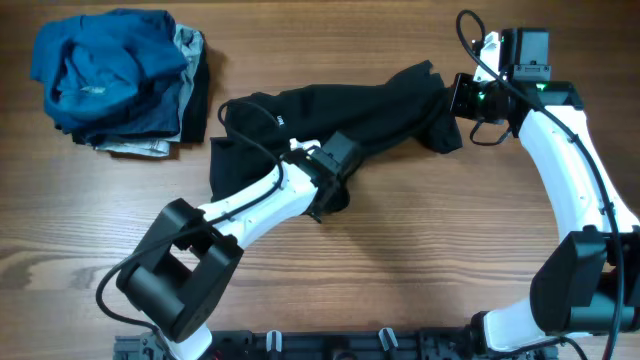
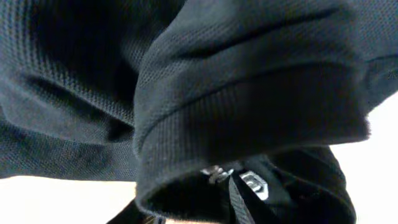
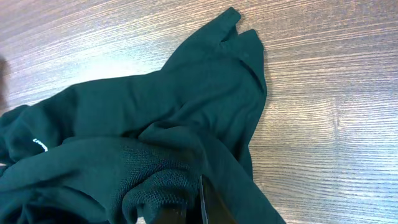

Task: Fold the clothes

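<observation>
Across the middle of the tabletop lies the black T-shirt, bunched into a crumpled band that runs from a wider heap at the left to a twisted end at the right. It is right beside the pile with the blue garment in the far left corner. The shirt looks light, limp and thin, a fine knit that creases freely, so it should sag from any single pinch and drag in folds rather than slide as a sheet; nothing about it seems fragile. The right fingers are closed, with a gathered wad of cloth from the shirt's right end pinched at them. The left fingers sit on the cloth near its middle; their wrist view is filled by a ribbed hem fold, and they are partly open and closing. The best holds, to my eye, are hems, shoulder seams or sleeve edges, taken two at once and drawn apart to spread it flat.
</observation>
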Available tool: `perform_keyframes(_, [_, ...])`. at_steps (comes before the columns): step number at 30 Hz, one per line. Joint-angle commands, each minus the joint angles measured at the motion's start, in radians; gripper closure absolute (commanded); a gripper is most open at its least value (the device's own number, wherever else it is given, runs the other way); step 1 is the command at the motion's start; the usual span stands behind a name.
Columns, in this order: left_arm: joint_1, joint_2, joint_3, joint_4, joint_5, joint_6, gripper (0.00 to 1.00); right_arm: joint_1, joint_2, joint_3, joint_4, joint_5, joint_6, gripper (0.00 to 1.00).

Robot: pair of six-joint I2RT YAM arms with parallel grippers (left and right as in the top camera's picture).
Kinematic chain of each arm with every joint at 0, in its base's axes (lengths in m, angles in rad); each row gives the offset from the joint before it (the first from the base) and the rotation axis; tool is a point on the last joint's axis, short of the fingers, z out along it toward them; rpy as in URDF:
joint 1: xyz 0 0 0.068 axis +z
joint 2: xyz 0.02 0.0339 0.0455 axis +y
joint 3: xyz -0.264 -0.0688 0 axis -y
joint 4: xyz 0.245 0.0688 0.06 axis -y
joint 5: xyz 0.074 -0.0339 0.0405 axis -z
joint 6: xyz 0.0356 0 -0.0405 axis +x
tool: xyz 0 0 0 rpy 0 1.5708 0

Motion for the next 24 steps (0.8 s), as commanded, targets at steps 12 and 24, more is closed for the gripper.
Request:
perform_keyframes(12, [0.225,-0.365,0.319,-0.212,-0.069,0.204,0.96,-0.087,-0.22,0.053,-0.132,0.013,-0.016,0.96])
perform_keyframes(24, [0.325,-0.74,0.503,-0.226,-0.15,0.312,0.96,-0.2,-0.446,0.47,-0.557,0.056,-0.126,0.96])
